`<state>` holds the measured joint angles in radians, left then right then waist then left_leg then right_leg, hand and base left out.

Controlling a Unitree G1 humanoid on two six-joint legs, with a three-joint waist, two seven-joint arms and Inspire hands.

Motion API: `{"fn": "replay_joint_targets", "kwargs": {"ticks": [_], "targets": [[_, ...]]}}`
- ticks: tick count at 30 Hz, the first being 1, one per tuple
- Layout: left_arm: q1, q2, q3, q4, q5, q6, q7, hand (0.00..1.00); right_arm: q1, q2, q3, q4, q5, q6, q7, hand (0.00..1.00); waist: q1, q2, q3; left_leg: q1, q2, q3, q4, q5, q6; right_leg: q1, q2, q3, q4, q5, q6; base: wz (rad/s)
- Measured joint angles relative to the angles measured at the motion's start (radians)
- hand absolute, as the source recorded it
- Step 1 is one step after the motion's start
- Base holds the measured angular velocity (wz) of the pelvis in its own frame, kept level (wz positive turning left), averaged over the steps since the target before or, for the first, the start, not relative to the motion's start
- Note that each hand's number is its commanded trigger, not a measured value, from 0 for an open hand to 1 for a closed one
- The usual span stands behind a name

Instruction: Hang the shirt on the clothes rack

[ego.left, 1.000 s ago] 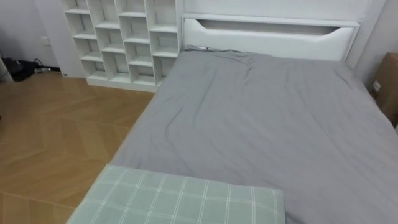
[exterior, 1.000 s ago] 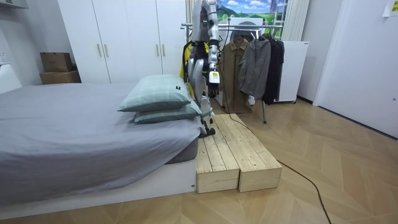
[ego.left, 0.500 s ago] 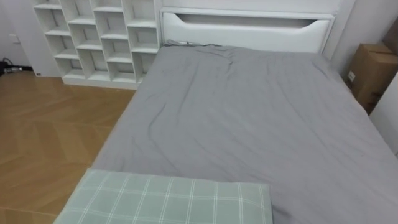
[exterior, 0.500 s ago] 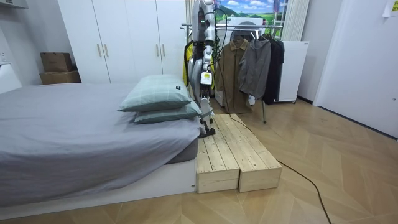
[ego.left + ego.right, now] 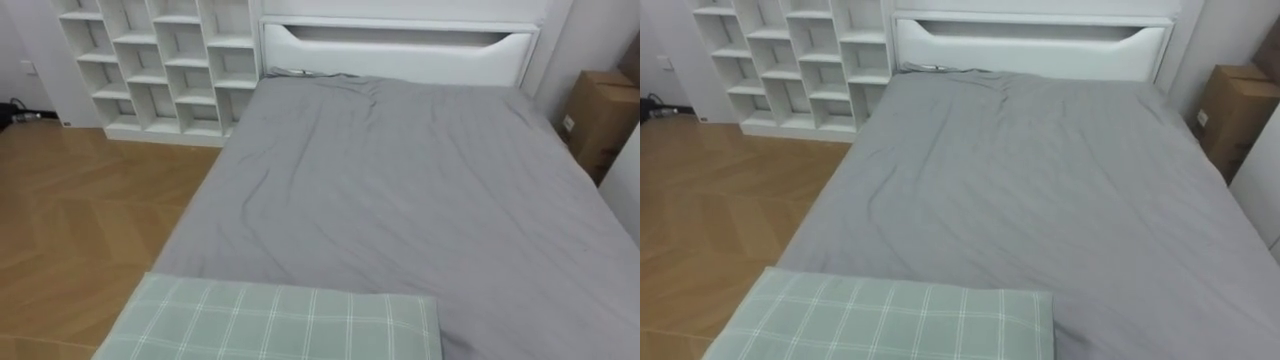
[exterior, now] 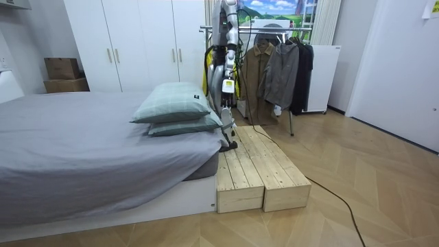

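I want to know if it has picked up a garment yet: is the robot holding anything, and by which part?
No garment or hanger shows in the robot hand at its side by the pillows, but whether it is holding anything at all cannot be told: the hand is too small to judge.

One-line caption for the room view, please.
Robot stands on a wooden platform beside the bed and pillows, coats hanging behind it.

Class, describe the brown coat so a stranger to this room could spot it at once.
Past the pillow end of the bed stands a clothes rack. The brown coat hangs there behind the robot: the only brown garment, longer than the grey jacket beside it.
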<state>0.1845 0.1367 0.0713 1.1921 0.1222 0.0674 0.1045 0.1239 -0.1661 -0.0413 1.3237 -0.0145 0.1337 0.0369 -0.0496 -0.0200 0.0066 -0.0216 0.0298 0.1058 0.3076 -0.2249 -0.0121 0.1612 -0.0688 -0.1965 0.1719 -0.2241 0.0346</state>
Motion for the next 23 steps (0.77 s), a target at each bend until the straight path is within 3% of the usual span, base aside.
{"fn": "replay_joint_targets", "kwargs": {"ticks": [8,23], "targets": [[0.009,-0.002,-0.027,0.006,0.004,0.04,-0.003,0.0,0.006,-0.002,0.006,-0.001,0.0,0.01,-0.003,0.0,0.0,0.007,0.0,0.0,0.0,0.0,0.001,0.0,0.0,0.0,0.0,0.0,0.0,0.0,0.0,0.0],[0.004,-0.003,-0.058,0.005,0.048,0.058,-0.03,0.0,0.007,-0.003,0.046,-0.003,0.0,0.022,-0.001,0.0,0.0,0.004,0.0017,-0.001,0.001,0.0,0.004,0.0,0.0,0.001,0.0,0.0,0.0,0.0,0.0,0.0]]}}
